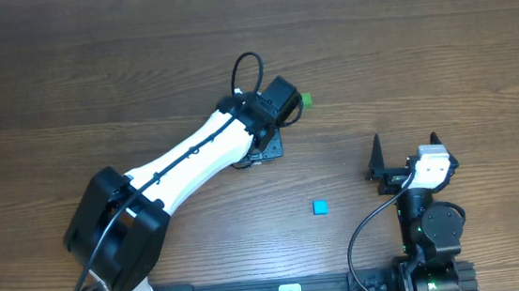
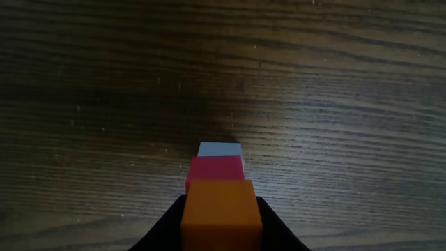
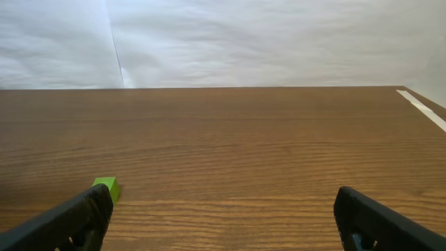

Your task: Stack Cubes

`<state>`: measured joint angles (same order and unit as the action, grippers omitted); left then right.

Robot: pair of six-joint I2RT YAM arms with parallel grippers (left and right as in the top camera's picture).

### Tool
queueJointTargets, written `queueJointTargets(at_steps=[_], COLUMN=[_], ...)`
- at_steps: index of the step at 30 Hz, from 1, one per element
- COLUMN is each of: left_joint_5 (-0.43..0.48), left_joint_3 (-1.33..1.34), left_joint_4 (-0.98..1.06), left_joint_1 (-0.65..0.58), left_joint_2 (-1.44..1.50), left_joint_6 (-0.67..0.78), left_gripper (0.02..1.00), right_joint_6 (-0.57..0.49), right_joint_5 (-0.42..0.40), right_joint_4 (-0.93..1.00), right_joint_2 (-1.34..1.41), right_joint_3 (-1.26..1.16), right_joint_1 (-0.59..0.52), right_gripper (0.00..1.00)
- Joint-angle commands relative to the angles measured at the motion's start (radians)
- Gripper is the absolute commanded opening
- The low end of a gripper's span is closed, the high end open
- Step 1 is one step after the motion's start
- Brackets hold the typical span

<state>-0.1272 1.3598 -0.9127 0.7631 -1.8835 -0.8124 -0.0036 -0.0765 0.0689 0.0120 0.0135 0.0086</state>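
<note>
My left gripper (image 2: 221, 233) is shut on an orange cube (image 2: 221, 206). Just past it lie a red cube (image 2: 216, 169) and a pale grey cube (image 2: 220, 149), lined up under the orange one as in a stack. In the top view the left wrist (image 1: 270, 107) covers these cubes at the table's middle. A green cube (image 1: 307, 99) lies right beside that wrist and also appears in the right wrist view (image 3: 106, 187). A small blue cube (image 1: 319, 206) sits alone nearer the front. My right gripper (image 1: 405, 149) stands open and holds nothing.
The wooden table (image 1: 439, 45) stretches wide around both arms. A white wall (image 3: 279, 42) rises behind its far edge, and a pale tape strip (image 3: 421, 108) marks the table's right side.
</note>
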Motion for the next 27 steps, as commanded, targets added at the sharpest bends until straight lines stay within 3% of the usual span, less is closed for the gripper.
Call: queueJointTargets(at_steps=[1, 7, 14, 27], left_joint_5=[0.003, 0.003, 0.003, 0.004], left_joint_3=[0.020, 0.020, 0.020, 0.019], left_joint_4=[0.002, 0.002, 0.001, -0.006], left_joint_1=[-0.009, -0.009, -0.009, -0.008], left_joint_2=[-0.010, -0.010, -0.010, -0.011], left_joint_6=[-0.004, -0.004, -0.004, -0.004], left_gripper=[0.073, 0.104, 0.277, 0.430], right_joint_6=[-0.005, -0.005, -0.005, -0.005], right_joint_5=[0.008, 0.008, 0.008, 0.008], right_joint_4=[-0.001, -0.001, -0.001, -0.001], right_joint_2=[-0.006, -0.006, -0.006, -0.006], right_joint_3=[-0.008, -0.008, -0.008, -0.008], right_joint_1=[-0.005, -0.005, -0.005, -0.005], right_gripper=[0.993, 0.991, 0.991, 0.993])
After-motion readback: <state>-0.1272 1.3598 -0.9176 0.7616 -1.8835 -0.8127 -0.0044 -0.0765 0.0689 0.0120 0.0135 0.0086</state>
